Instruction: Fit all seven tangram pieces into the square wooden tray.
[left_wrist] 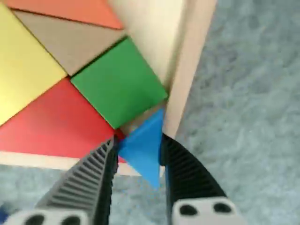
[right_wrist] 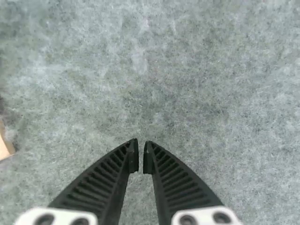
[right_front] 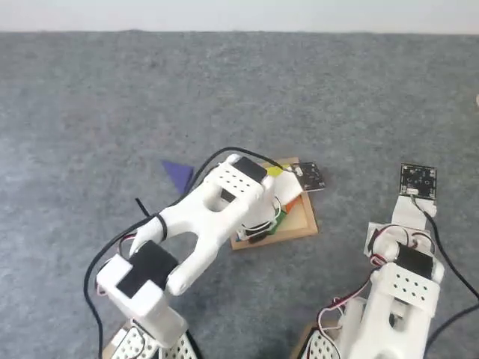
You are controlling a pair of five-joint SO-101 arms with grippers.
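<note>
Well, the left gripper (left_wrist: 139,143) pinches a blue triangle (left_wrist: 143,149) at the wooden tray's (left_wrist: 192,61) corner, just beside the green square (left_wrist: 119,84). From above, the left arm (right_front: 213,213) hides most of the tray. A purple piece (right_front: 178,176) lies apart on the carpet (right_front: 90,112). The right gripper (right_wrist: 139,155) is pressed together, empty.

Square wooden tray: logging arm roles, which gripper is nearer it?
Left. The left gripper is over a corner of the square wooden tray, holding a blue triangular piece; the right gripper is over grey carpet, apart from it.
</note>
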